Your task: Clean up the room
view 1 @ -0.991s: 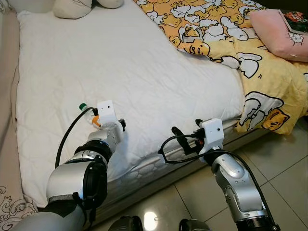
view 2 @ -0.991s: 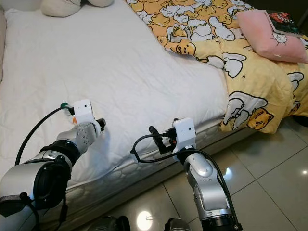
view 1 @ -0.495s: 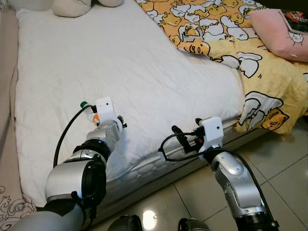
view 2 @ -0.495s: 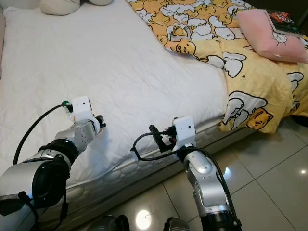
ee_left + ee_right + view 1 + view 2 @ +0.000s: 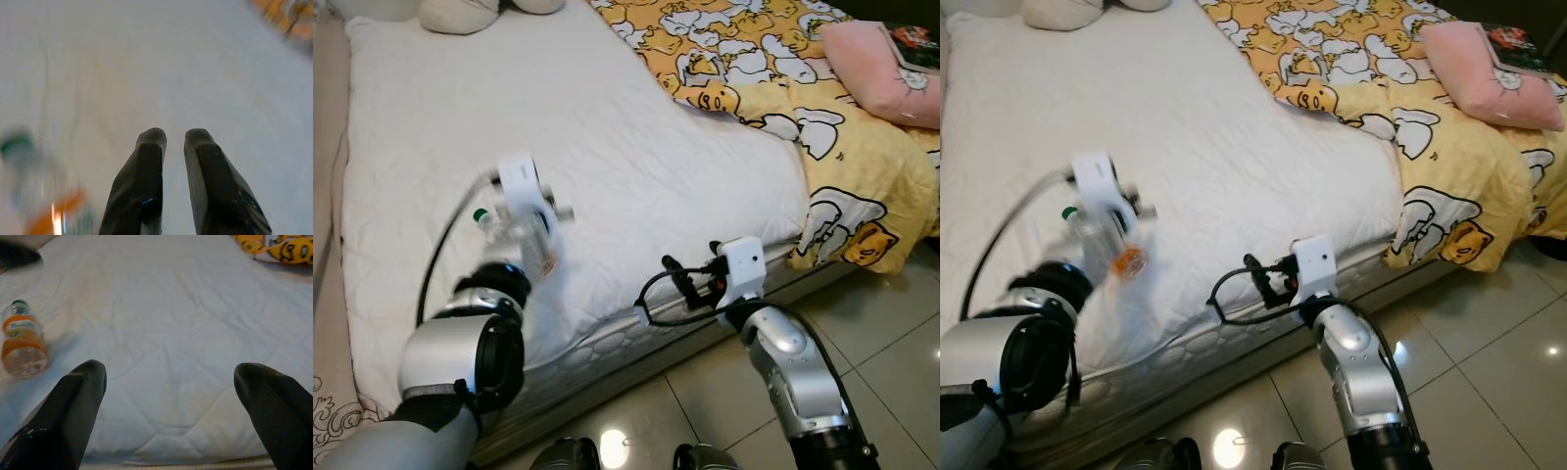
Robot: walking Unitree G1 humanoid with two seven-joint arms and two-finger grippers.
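Left hand [image 5: 175,142] blurred above the bed [image 5: 607,127], fingers nearly together, gripping nothing. Bottle [image 5: 22,340] lies on the bed beside it. Right hand [image 5: 171,382] wide open, empty, at mattress edge.

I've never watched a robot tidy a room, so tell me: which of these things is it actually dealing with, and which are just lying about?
Part of the job:
- plastic bottle, green cap, orange label, lying on the white mattress
- left pincer, nearly shut, beside the bottle
- right pincer, open wide at the bed's edge

Just lying about:
- yellow duck blanket
- pink pillow
- book on that pillow
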